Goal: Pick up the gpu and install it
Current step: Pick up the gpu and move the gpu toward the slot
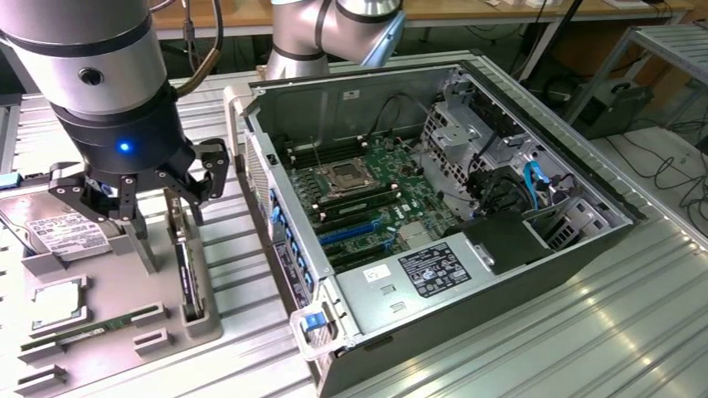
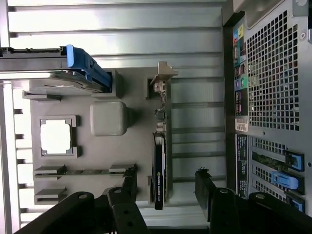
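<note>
Nearest us, the black two-fingered claw (image 2: 165, 171) hangs with fingers wide apart, straddling the gpu (image 2: 159, 187), a thin black card with a pale metal bracket. We see that card standing on edge in the grey moulded tray (image 2: 97, 156) on the ribbed metal counter (image 2: 122, 29), beside the open black computer case (image 1: 332, 108).

Silver-grey arm (image 1: 83, 50), black wrist (image 1: 124, 124), 1 blue light (image 1: 125, 148); black linked fingers (image 2: 204, 187), seemingly 2.

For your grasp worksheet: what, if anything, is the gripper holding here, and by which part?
Nothing is held. The gripper is open over the gpu, which stands on edge in the tray; gaps show between it and both fingers.
</note>
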`<state>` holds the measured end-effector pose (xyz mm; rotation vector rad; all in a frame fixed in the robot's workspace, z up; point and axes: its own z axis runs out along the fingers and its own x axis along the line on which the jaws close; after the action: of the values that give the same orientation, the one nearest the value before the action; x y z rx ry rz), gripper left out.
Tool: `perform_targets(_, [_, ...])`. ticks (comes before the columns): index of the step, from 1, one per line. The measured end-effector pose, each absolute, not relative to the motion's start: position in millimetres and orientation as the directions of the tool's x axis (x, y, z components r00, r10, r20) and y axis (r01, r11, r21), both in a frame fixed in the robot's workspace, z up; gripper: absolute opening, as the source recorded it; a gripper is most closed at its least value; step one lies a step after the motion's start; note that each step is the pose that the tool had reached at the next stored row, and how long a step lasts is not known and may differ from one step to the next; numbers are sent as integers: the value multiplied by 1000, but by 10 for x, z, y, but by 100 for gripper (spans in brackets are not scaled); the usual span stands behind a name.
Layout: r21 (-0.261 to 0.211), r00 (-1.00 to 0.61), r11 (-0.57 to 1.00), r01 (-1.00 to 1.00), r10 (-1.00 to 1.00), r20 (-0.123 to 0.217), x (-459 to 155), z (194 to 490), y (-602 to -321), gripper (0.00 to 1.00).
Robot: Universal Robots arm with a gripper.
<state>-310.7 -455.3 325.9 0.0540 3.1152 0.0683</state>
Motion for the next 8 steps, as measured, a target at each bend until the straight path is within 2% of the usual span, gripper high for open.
perform_targets(8, [44,-999,999,31,32,-24,-3107,3191,-4568,60])
